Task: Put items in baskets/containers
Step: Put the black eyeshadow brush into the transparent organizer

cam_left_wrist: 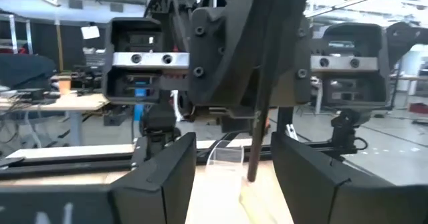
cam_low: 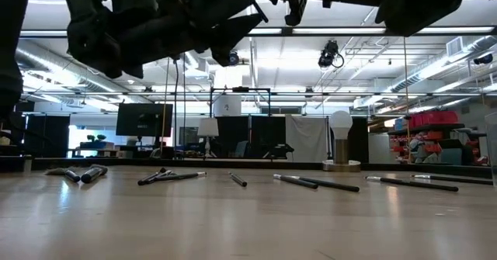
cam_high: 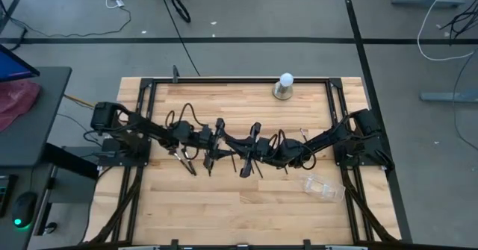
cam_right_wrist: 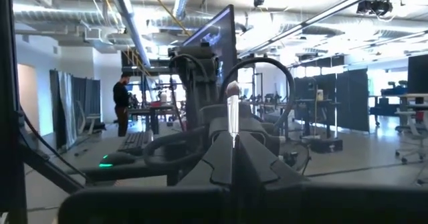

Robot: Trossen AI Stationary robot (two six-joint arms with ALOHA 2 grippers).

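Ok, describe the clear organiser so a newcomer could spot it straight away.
Start at the wooden table and go to the side where the right arm is mounted. Near the front edge, in front of that arm's base, lies the clear plastic organiser. Unlike the thin dark brushes scattered mid-table, it is see-through and boxy.

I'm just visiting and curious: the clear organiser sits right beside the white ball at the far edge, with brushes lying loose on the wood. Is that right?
Not quite. The high view shows the organiser well apart from the ball, toward the opposite edge on the right arm's side. The brushes do lie loose on the wood.
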